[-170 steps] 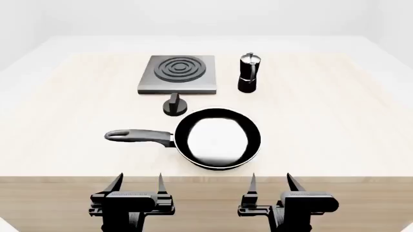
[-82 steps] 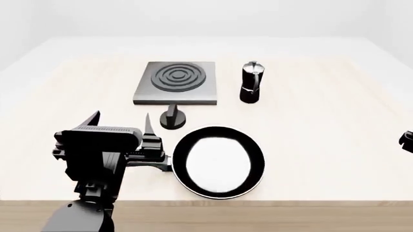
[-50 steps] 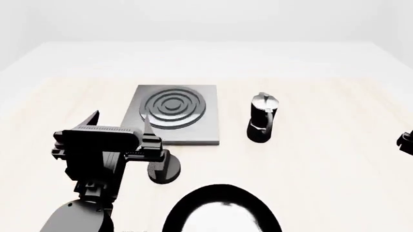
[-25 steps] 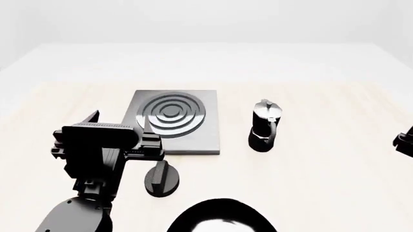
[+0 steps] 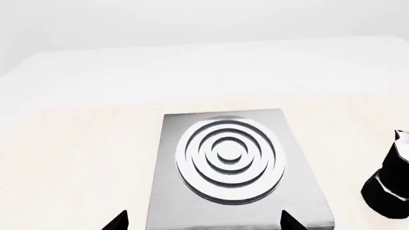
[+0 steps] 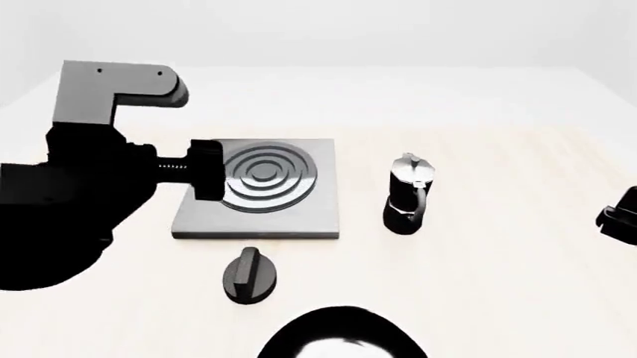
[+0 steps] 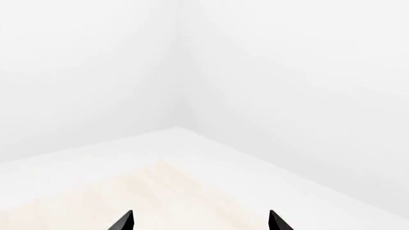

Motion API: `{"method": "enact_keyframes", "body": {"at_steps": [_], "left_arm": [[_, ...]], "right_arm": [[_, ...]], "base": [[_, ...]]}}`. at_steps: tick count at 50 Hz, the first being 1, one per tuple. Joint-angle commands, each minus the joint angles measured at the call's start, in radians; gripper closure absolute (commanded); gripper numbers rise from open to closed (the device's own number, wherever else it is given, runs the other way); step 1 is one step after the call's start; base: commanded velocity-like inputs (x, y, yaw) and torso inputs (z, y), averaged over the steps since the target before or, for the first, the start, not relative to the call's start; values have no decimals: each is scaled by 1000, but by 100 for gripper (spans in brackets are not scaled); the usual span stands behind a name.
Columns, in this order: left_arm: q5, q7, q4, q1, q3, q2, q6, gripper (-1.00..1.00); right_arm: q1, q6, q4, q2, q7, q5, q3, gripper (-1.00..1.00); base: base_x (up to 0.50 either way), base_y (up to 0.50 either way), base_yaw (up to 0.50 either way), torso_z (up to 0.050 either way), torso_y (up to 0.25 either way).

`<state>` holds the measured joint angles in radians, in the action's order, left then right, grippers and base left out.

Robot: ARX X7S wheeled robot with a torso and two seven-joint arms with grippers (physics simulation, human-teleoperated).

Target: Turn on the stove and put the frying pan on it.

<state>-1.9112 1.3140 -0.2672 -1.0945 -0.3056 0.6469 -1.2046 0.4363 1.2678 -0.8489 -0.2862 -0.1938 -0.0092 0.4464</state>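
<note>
The flat square grey metal stove [image 6: 261, 190] lies mid-bench, its small round black knob [image 6: 249, 275] just in front on the near side; only the far rim of the round black frying pan [image 6: 344, 339] is seen at the near edge. The left gripper [image 5: 201, 221], fingertips spread apart and empty, is held over the stove's near edge, so the knob could be overshot. The tall black-and-silver moka pot [image 6: 407, 195] could be knocked when the pan is carried. The right gripper [image 7: 199, 221] is likewise spread, far right.
</note>
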Motion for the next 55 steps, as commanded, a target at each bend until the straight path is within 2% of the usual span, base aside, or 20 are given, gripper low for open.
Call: {"method": "enact_keyframes", "body": {"at_steps": [1,14,24,34,40,41,42,43,55], "left_arm": [[-517,226,165,-231,-217,163,23,-100],[-511,199,258,-248,-329,204,8,-100],[-466,143,258,-179,-338,214,32,-100],[-363,31,312,-131,-320,212,7,-100],[-254,-90,357,-115,-303,211,-47,-100],[-104,-240,408,-20,-287,222,-89,-100],[2,-390,415,-21,-287,221,-91,-100],[5,-483,415,-21,-286,222,-91,-100],[58,-540,425,-11,-301,211,-89,-100]], "right_arm": [[-2,0,5,0,0,4,-5,-100],[-12,-6,9,1,0,6,-7,-100],[-19,-13,13,3,-1,8,-9,-100],[-16,-11,16,5,-3,11,-13,-100],[-20,-21,27,9,-4,13,-16,-100],[-37,-34,36,16,-3,14,-24,-100],[-35,-32,34,15,-1,16,-22,-100],[-34,-30,33,14,-1,16,-21,-100],[-21,-20,32,10,-4,19,-27,-100]], "base": [[0,0,0,0,0],[0,0,0,0,0],[0,0,0,0,0],[0,0,0,0,0],[0,0,0,0,0],[0,0,0,0,0],[0,0,0,0,0],[0,0,0,0,0],[0,0,0,0,0]]}}
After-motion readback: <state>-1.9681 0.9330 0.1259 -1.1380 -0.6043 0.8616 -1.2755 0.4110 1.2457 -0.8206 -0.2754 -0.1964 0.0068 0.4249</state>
